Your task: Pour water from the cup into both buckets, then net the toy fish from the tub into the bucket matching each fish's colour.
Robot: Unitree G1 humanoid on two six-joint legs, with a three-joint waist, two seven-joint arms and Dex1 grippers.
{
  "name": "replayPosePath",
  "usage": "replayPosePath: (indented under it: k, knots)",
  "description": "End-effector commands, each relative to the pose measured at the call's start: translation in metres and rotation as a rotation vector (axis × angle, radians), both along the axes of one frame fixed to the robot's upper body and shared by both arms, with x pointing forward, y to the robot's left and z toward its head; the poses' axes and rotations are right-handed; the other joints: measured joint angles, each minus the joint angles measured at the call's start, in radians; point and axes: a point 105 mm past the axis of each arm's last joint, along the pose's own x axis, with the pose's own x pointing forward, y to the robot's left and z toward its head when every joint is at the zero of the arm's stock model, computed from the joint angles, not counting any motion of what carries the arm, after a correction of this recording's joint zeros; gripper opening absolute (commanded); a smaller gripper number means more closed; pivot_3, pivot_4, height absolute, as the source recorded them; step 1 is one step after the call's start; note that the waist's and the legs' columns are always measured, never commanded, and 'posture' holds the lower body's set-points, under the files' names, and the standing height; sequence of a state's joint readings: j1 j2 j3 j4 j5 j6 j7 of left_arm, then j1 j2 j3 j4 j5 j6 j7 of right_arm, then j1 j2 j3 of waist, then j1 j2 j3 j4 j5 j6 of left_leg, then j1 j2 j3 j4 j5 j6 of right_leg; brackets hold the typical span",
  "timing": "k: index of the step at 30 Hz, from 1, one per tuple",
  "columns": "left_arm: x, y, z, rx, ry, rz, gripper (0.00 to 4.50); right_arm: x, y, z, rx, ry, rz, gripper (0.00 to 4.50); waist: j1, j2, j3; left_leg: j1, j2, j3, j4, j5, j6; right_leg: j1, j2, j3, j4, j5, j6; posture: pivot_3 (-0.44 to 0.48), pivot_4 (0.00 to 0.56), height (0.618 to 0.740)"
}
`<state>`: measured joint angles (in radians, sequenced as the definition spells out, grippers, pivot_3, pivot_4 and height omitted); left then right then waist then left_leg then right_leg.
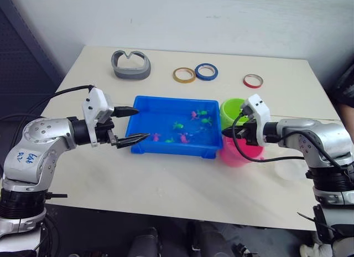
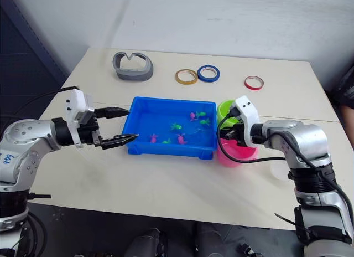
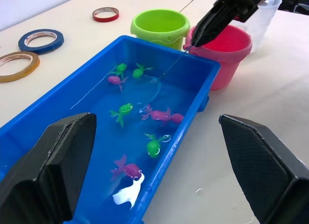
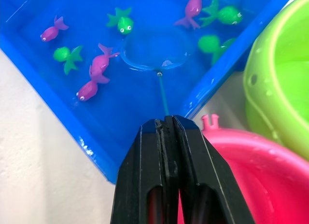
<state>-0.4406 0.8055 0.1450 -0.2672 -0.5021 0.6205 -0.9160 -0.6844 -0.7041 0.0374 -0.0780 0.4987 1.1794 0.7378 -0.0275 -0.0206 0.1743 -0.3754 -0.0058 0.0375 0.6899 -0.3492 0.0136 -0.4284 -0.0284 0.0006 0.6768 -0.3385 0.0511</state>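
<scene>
Jaws on the left gripper [image 1: 131,124] stand wide apart with nothing between them, poised at the left end of the tub [image 1: 145,104], both fingers well above the rim. That spread suits steadying: closing lower down would pinch the tub's wall and keep it from sliding on the desk [image 1: 166,185] while the other arm works the water. At this moment the fingers are well above the plastic.

Inside the tub the toy fish [image 4: 99,64] float in shallow water, green and magenta ones mixed, most gathered toward the middle and right. The net [image 4: 154,50] lies among them with its hoop flat in the water, a green fish and a magenta fish close by its rim, none inside the mesh as far as I can see.

Farther right, the right gripper [image 4: 166,125] has its jaws pressed together on the net's thin handle, holding it from above the pink bucket [image 3: 227,45] so the stick slants down over the tub's right wall. The lime green bucket [image 3: 161,23] sits just behind the pink one, both hard against the tub's right end, likely so a lifted catch travels only a short way. The cup [image 3: 265,16] stands beyond the pink bucket, set aside. Netting seems to be the step in hand.
</scene>
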Motion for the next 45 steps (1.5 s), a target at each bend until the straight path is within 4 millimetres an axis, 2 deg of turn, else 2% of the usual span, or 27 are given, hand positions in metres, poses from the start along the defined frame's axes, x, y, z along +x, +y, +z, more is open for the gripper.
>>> replayPosePath:
  k: [1, 18, 31, 41, 45]
  knots:
    - [-0.001, 0.001, 0.011, 0.012, -0.058, 0.000, 4.44, 0.003, 0.001, 0.014, -0.014, -0.069, 0.007, 0.00, 0.000, 0.000, 0.000, 0.000, 0.000, 0.000, 0.000, 0.000, 0.000, 0.000, 0.000, 0.000, 0.000, 0.000, 0.000, 0.000, 0.150, 0.740]
    - [-0.001, -0.001, 0.013, 0.024, -0.067, -0.005, 4.44, 0.022, 0.021, 0.021, 0.018, -0.155, 0.026, 0.00, -0.001, 0.000, 0.000, 0.000, 0.000, 0.000, 0.000, 0.000, 0.000, 0.000, 0.000, 0.000, 0.000, 0.000, 0.000, 0.000, 0.150, 0.740]
    - [0.004, 0.002, 0.019, 0.014, -0.078, 0.023, 4.44, 0.028, 0.014, 0.006, 0.020, -0.065, -0.018, 0.00, -0.002, 0.000, 0.000, 0.000, 0.000, 0.000, -0.001, 0.000, 0.000, 0.000, 0.000, 0.000, -0.001, 0.000, 0.000, 0.000, 0.150, 0.740]
    - [0.005, 0.002, 0.018, 0.011, -0.081, 0.024, 4.44, 0.036, 0.017, 0.018, -0.003, -0.181, -0.005, 0.00, -0.001, 0.000, 0.000, 0.000, 0.000, 0.000, -0.001, 0.000, 0.000, 0.000, 0.000, 0.000, -0.001, 0.000, 0.000, 0.000, 0.150, 0.740]
    - [0.005, 0.002, 0.018, 0.009, -0.083, 0.025, 4.44, 0.030, 0.022, 0.025, 0.012, -0.203, 0.046, 0.00, -0.001, 0.000, 0.000, 0.000, 0.000, 0.000, -0.001, 0.000, 0.000, 0.000, 0.000, 0.000, -0.001, 0.000, 0.000, 0.000, 0.150, 0.740]
